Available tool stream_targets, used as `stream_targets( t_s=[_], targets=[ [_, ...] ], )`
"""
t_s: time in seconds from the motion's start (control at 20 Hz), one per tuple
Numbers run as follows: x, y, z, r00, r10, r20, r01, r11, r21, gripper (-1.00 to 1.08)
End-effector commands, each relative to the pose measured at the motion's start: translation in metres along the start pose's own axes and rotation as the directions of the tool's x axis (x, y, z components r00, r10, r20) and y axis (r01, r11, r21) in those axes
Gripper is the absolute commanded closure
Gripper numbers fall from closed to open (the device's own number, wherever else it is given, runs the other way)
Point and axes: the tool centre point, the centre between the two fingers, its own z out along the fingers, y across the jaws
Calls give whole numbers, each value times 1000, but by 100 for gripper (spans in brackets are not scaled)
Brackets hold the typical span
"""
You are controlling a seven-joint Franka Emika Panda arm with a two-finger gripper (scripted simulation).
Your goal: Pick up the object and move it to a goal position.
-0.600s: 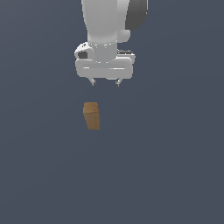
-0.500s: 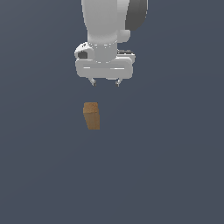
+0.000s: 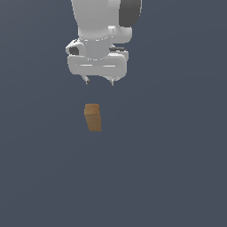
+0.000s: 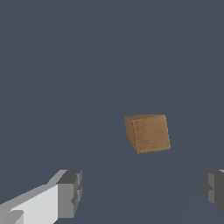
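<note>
We see a flat, dark slate-grey floor (image 3: 177, 177) filling the whole exterior view, plain and even from edge to edge, with no seams or markings. One thing sits on it: a small orange-brown block (image 3: 92, 117), taller than wide, wood-grained, standing near the middle and turned a little askew. In the wrist view we get the same grey floor (image 4: 65, 65) all around, and the block (image 4: 147, 133) shows its top face and one darker side.
</note>
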Motion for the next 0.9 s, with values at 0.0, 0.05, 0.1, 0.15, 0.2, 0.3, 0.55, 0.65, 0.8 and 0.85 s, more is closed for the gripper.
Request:
stream_targets(
  t_s=[0.0,0.05,0.1,0.15,0.2,0.3,0.55,0.65,0.8,0.85],
  targets=[
    [0,0,0,1000,-1,0,1,1000,0,-92],
    [0,0,0,1000,-2,1,2,1000,0,-92],
    [0,0,1,1000,-2,1,2,1000,0,-92],
    [0,1,2,1000,-3,1,3,1000,0,-92],
    [1,2,4,1000,-6,1,6,1000,-1,-92],
    [2,4,10,1000,-12,2,12,1000,-1,-92],
    [5,15,34,999,-38,5,38,999,-3,-92],
    [6,21,48,999,-53,7,53,999,-4,-92],
    [7,32,73,997,-80,11,81,997,-6,-92],
    [6,35,82,996,-90,12,90,996,-7,-92]
  ],
)
